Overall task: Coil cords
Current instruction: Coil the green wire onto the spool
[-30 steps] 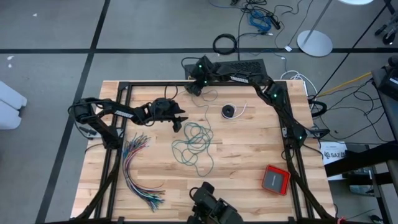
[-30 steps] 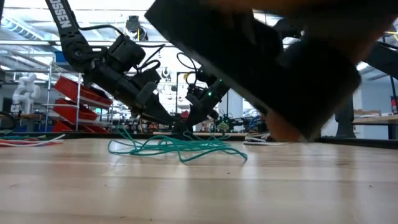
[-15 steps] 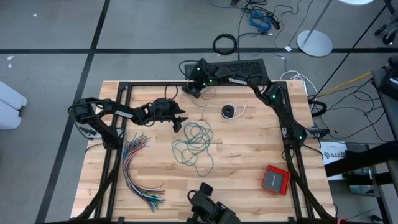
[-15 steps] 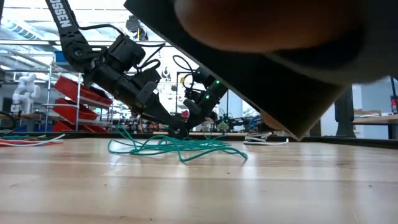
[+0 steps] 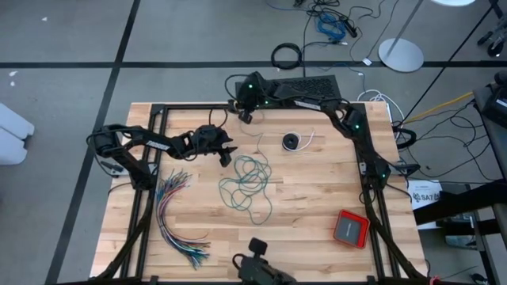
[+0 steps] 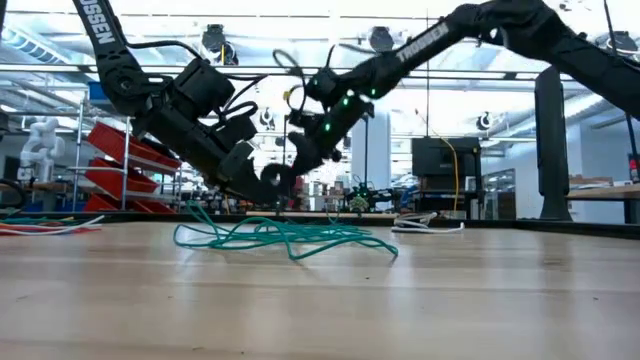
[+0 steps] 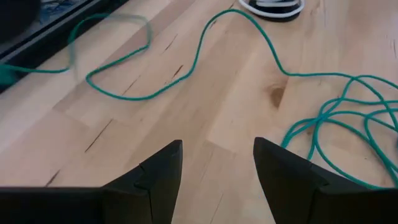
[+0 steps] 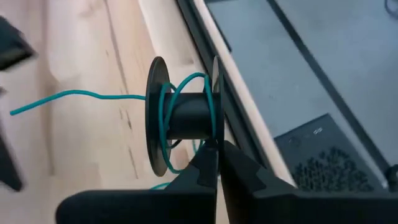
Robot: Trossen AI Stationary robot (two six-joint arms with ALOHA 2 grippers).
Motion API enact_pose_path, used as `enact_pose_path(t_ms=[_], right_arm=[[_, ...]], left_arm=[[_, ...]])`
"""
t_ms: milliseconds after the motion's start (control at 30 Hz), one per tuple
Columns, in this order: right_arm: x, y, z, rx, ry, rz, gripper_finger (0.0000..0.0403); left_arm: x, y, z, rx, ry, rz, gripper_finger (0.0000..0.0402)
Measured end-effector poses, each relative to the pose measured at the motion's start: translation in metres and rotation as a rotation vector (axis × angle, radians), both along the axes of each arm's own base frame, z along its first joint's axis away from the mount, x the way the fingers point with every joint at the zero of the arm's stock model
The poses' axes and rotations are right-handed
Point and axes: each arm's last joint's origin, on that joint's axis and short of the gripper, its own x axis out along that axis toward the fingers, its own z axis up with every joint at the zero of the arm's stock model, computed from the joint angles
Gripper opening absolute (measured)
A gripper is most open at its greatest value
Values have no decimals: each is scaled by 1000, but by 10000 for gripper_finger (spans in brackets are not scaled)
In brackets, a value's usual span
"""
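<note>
The teal cord (image 5: 247,179) is barely started: a few turns sit on the spool (image 8: 182,116) held by the right jaws (image 8: 216,163), which are clamped together at the far edge. Most lies loose mid-surface. The left jaws (image 7: 217,163) hover apart beside it. The white cord (image 5: 292,142) already sits coiled.

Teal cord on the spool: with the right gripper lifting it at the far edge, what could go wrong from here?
1. Only a few loose turns of the teal cord sit on the black spool held by the shut right gripper; they could slip off a flange.
2. The rest lies in a tangled pile; pulling may knot or drag it.
3. The open left gripper hovers beside that pile and could snag a loop.
</note>
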Motion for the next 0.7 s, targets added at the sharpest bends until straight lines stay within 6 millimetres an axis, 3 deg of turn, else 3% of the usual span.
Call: enact_pose_path(t_ms=[233, 467, 700], right_arm=[[-12, 21, 59, -92, -46, 9, 0], [-32, 45, 122, -162, -155, 31, 0], [-48, 72, 166, -232, -217, 56, 0]], left_arm=[[-4, -1, 24, 76, -68, 14, 205], [-18, -6, 77, 230, -243, 24, 205], [-44, -14, 126, 427, -391, 134, 205]])
